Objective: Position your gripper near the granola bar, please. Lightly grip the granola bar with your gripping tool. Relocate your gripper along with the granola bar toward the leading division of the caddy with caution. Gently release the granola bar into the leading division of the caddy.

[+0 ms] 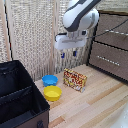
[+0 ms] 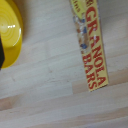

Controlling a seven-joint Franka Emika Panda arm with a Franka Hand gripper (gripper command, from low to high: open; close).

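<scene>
Tabletop (image 1: pixel 100 105): pale wooden planks, carrying every loose item; visible in the wrist view as light grain under the carton and bowl.
Caddy (image 1: pixel 20 95): large black fabric box with straight walls, at the exterior view's left, near corner cut off by the frame; an inner divider crossing it, making compartments, nothing visible inside.
Cabinet (image 1: pixel 110 45): brown wooden drawer unit with pale handles, at the exterior view's right, behind the tabletop.
Screen (image 1: pixel 30 35): pale slatted backdrop behind the scene.
Arm (image 1: pixel 80 17): bulky white robot limb coming down from the top of the exterior view.
Gripper (image 1: pixel 68 53): white blocky end with two short dark, blue-tipped fingers, hanging in the air well above the tabletop, above and slightly left of the carton, touching nothing.
Jaws: apart, nothing between them.
Granola bar (image 1: pixel 75 79): flat rectangular carton, red and yellow-orange print with a food picture, propped upright on a long edge on the tabletop, well apart from the caddy, near the bowls on their right in the exterior view; in the wrist view (image 2: pixel 91 45) the words GRANOLA BARS readable along its narrow yellow side.
Yellow bowl (image 1: pixel 52 93): round, plastic-looking, just beside the caddy's wall; also at the edge of the wrist view (image 2: pixel 10 32).
Blue bowl (image 1: pixel 49 80): round, just behind the yellow bowl, whether touching cannot be told.
</scene>
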